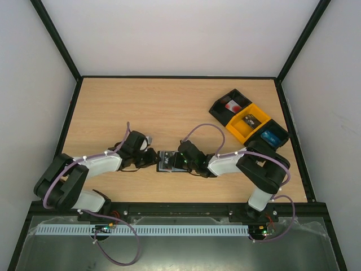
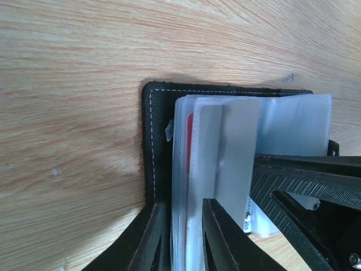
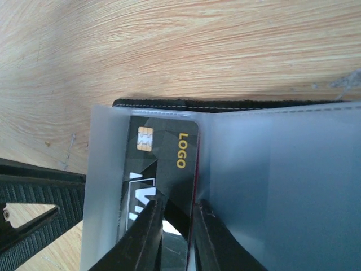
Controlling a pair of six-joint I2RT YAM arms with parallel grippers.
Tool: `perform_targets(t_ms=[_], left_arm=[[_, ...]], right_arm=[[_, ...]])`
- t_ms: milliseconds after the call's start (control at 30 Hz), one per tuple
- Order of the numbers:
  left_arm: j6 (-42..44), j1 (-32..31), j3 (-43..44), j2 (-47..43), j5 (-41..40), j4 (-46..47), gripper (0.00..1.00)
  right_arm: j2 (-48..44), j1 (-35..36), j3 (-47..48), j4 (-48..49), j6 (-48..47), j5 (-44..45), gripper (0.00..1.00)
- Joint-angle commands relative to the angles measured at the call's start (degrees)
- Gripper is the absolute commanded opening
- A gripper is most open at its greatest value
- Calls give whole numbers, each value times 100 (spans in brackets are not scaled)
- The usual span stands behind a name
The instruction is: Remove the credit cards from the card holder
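The black card holder point(image 1: 167, 161) lies open on the table between my two grippers. In the left wrist view its stitched black cover point(image 2: 153, 141) and a stack of pale clear sleeves point(image 2: 237, 147) show, with a thin red card edge point(image 2: 189, 130) in the stack. My left gripper point(image 2: 180, 204) is part open at the cover and sleeves. In the right wrist view a black credit card point(image 3: 163, 152) with a gold chip and "LOGO" shows at a clear sleeve point(image 3: 271, 186). My right gripper point(image 3: 176, 203) is closing on this card's lower part. A pale thing with a red mark is in a black bin at the back right.
Three open bins stand at the back right: a black one point(image 1: 231, 105), a yellow one point(image 1: 249, 122) and a black one point(image 1: 273, 135) with a blue thing inside. A black frame borders the wooden table point(image 1: 141, 107). The right gripper's fingers point(image 2: 304, 180) show in the left wrist view.
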Motion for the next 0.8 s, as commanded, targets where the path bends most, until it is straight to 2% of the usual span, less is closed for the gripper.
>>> perform_targets(t_ms=[0,200,333,700,767], left_arm=[[160,29,-129,-98,-155,43,22],[279,136,-294,-154,-296,-33,22],[197,187,-324,-183,-178,87,21],[78,181,-288,-551,79,81,23],[20,172,-371,-674,230,245,23]], right_arm=[[194,20,16,-393,-200,183,13],[-152,22,-112,-514,-367,477,5],[-283,16,-253,-410,-313,508,3],[-794,18,-567,-77,-3,394,3],[-792,23,-539,-30,8,324,8]])
